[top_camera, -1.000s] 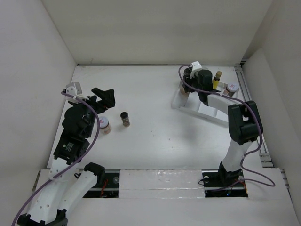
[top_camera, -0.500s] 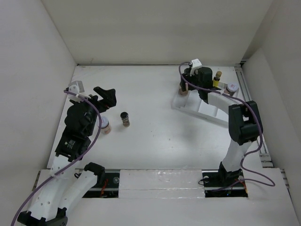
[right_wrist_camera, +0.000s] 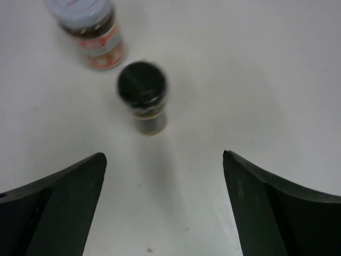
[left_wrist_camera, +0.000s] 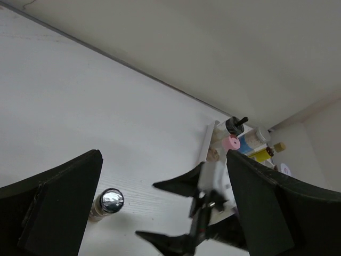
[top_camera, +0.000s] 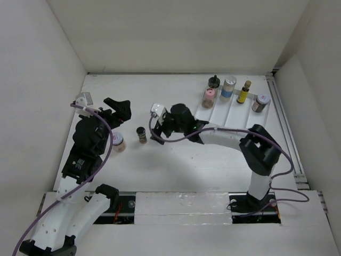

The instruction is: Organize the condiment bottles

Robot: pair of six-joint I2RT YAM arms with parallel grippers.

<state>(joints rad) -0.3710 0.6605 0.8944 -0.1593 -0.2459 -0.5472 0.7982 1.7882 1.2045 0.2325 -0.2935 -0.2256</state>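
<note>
- Your right gripper is spread wide, empty, near the small dark bottle.
- Your left gripper is spread too, by the left edge near the red-marked jar.
- 5 bottles sit in the far-right-corner tray.

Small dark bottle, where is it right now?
Top view, left of centre: the small dark bottle stands between the red-marked jar and the right gripper.

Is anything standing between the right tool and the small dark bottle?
Nothing visible. The right tool is open, with only bare table between it and the dark bottle. The red-labelled jar stands beyond the bottle, not in the path.
</note>
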